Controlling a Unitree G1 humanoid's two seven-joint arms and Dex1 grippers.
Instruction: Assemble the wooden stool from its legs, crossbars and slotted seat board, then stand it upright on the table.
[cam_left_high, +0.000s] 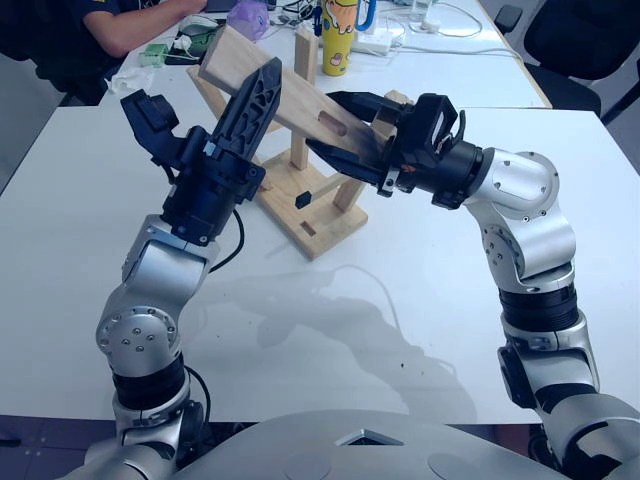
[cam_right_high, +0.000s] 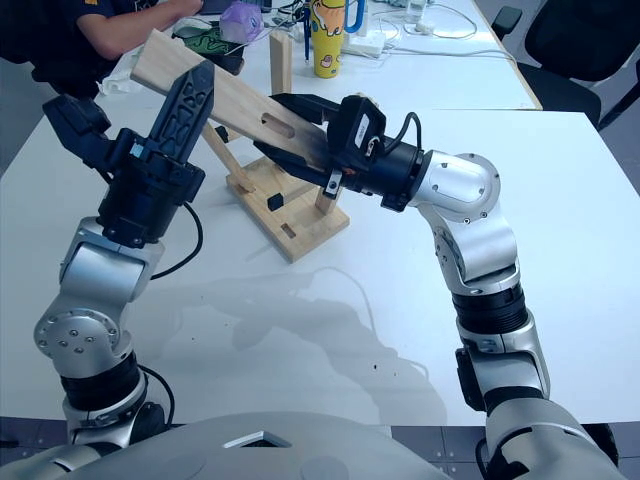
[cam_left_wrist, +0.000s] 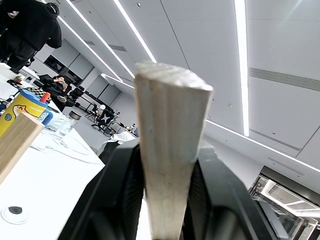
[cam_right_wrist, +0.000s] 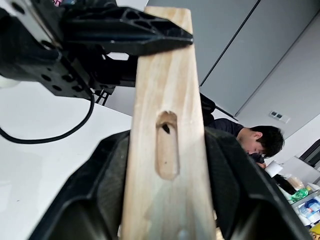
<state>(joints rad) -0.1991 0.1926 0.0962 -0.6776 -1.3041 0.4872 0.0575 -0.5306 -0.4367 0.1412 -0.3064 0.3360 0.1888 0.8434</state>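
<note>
Seat board: the slotted seat board (cam_left_high: 310, 108) is up off the table (cam_left_high: 400, 300), held at a slant. Its far end rises toward the robot's left and its near end dips toward the right arm.

Left gripper: the left gripper (cam_left_high: 265, 78) is clamped on the board partway along its raised half. In the left wrist view its black fingers (cam_left_wrist: 125, 185) press both faces of the plank, seen end-on.

Right gripper: the right gripper (cam_left_high: 350, 128) is closed on the lower end, one finger on each long narrow edge. The right wrist view shows the wood squeezed between both pads (cam_right_wrist: 105, 185).

Slot: an oblong slot (cam_right_wrist: 166, 145) sits in the board face, just ahead of the right gripper's hold and between the two grippers.

Frame: the partly built frame (cam_left_high: 315, 225) rests on the table directly under the board, a flat wooden piece with uprights standing on it. One upright (cam_right_high: 280, 60) pokes up behind the plank.

Contact: whether the board touches the uprights – can't tell from here.

Background: a yellow cup (cam_left_high: 338, 40) stands on the far table, well apart.
</note>
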